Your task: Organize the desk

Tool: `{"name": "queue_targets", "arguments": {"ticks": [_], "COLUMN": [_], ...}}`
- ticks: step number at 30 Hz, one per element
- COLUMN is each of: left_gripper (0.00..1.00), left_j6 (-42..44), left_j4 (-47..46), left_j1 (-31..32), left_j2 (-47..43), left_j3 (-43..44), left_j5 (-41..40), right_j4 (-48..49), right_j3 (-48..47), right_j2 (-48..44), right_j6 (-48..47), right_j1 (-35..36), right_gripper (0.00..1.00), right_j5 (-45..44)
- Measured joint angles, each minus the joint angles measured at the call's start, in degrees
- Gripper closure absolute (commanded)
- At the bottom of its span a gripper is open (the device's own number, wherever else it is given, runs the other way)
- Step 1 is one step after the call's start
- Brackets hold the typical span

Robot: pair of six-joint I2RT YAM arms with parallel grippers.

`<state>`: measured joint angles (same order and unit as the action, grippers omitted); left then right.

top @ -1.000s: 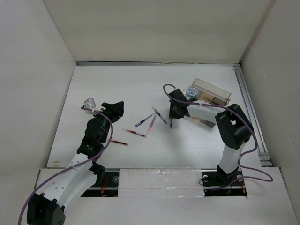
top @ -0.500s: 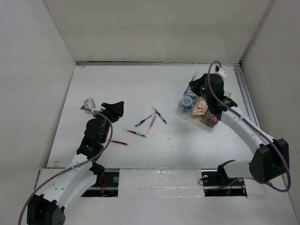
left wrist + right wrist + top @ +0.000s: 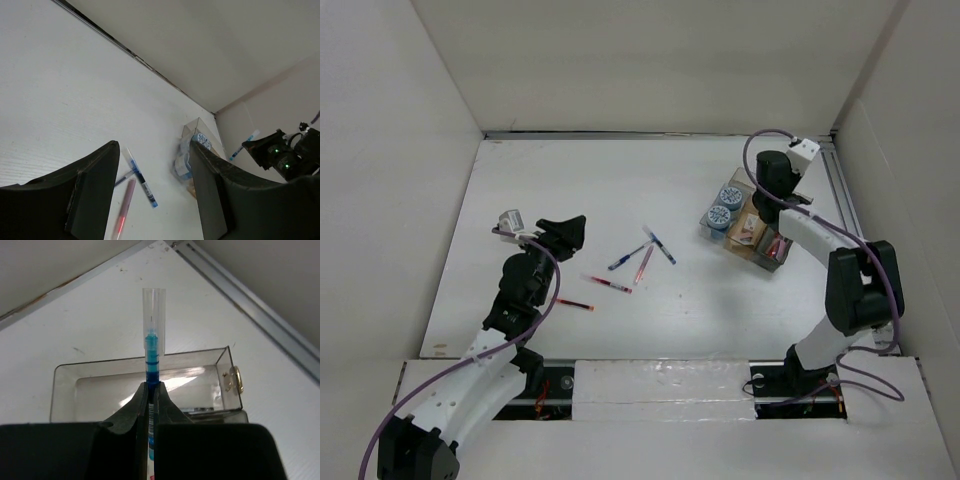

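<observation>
Desk check, starting at the right claw: what has it got?

Its fingers are pinched tight on a blue pen. The pen sticks out past them and has a clear cap at its tip. The claw hangs over the clear tray.

And the tray?

It sits on the white desk near the far right corner, close to the side rail. Two round blue-topped things stand at its left end. The rest of its load is too small to make out.

The left claw?

It is spread wide with nothing between the fingers. It hangs over the desk, well to the left of the tray.

Anything loose?

Five pens lie scattered on the desk left of the tray, between it and the left claw. Some are blue and some are red. The desk itself fills the floor between the white walls.
</observation>
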<state>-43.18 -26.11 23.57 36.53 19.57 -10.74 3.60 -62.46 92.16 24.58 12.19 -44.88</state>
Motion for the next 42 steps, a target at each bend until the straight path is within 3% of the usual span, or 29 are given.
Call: {"name": "queue_targets", "arguments": {"ticks": [7, 17, 30, 42], "left_gripper": [0.46, 0.46, 0.46, 0.46], "left_j6": [-0.2, -0.1, 0.3, 0.3], "left_j4": [-0.3, -0.8, -0.9, -0.8], "left_j1": [0.8, 1.1, 1.1, 1.1], "left_j2": [-3.9, -6.7, -6.7, -6.8], "left_j3": [-0.8, -1.2, -1.4, -1.4], "left_j5": [-0.3, -1.5, -2.1, -2.1], "right_j4": [14.3, 25.1, 27.1, 27.4], "right_j3": [-0.1, -1.0, -0.3, 2.5], "right_j2": [6.4, 11.4, 14.5, 17.0], "right_j6": [-18.6, -38.8, -42.3, -37.4], "right_j1": [-0.2, -1.3, -1.7, -1.9], "right_gripper": [1.0, 1.0, 1.0, 1.0], "right_j5": [-2.7, -3.2, -5.1, -8.1]}}
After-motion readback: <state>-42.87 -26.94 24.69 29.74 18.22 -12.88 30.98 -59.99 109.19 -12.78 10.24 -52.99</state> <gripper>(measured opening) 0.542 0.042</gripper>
